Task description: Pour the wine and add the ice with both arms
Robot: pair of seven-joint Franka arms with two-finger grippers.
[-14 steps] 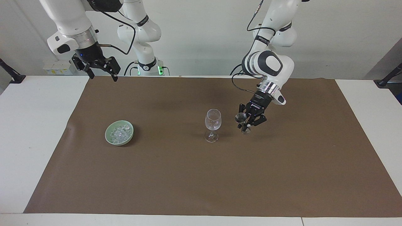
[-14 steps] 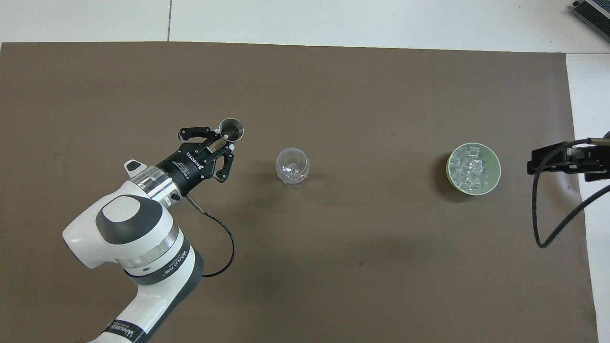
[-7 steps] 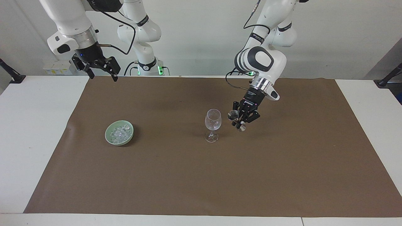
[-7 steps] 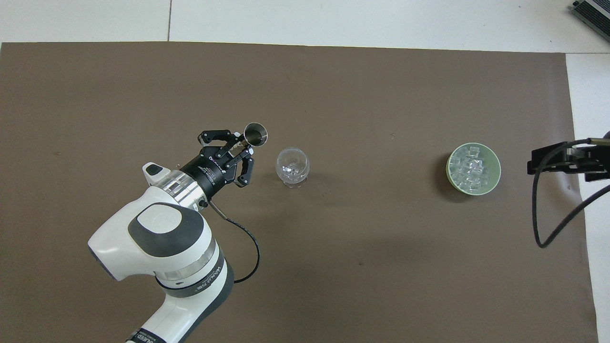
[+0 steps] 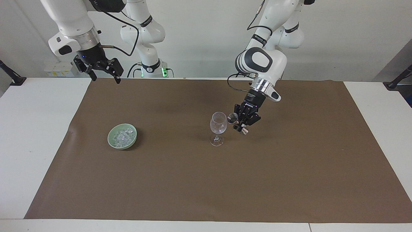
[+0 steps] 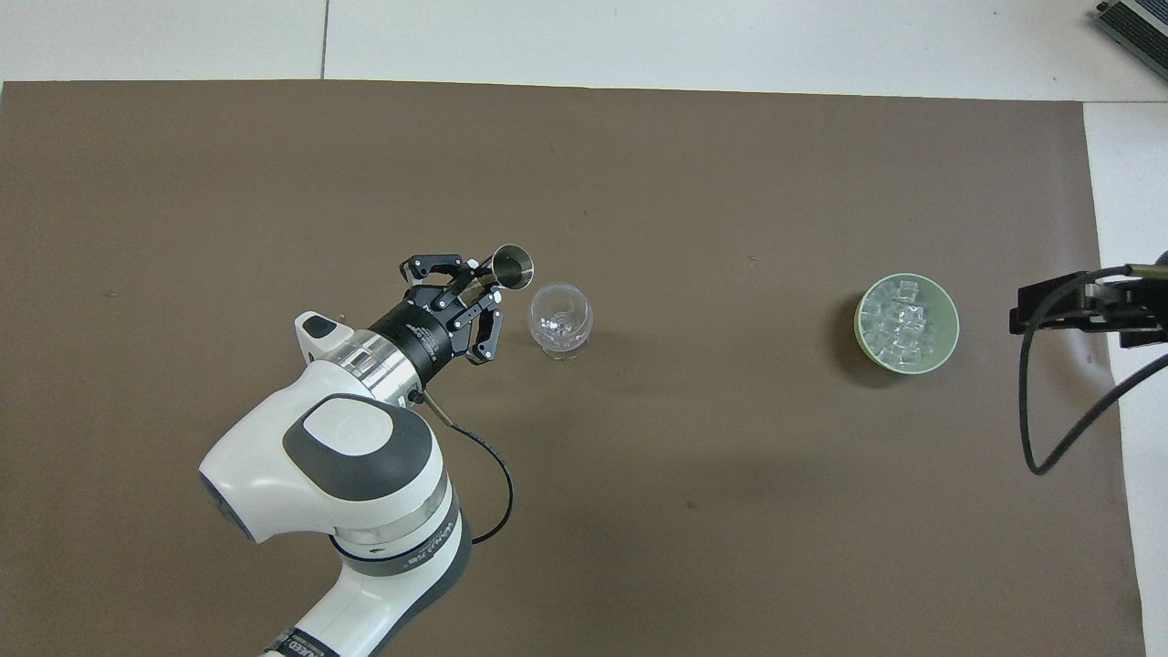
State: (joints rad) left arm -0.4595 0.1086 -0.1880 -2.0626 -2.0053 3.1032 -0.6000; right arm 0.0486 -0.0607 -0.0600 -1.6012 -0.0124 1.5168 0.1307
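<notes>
Closer to the wine glass point(image 5: 218, 128) than a second ago, the left gripper point(image 5: 242, 124) clamps a small metal measuring cup point(image 5: 232, 118), tilted beside the rim. The glass stands upright, holding a few clear bits. Ice point(image 6: 905, 321), glittering clear chunks, fills a pale green bowl point(image 5: 111, 142) toward the right arm's end. The right gripper point(image 5: 102, 71) waits open above the mat point(image 5: 206, 180) edge.

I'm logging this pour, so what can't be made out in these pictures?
- Whether the metal cup in the left gripper holds liquid: too small in either view.
- Most of the right arm from above: the overhead view's edge cuts it off.
- What lies inside the wine glass: clear and glinting, unreadable.
</notes>
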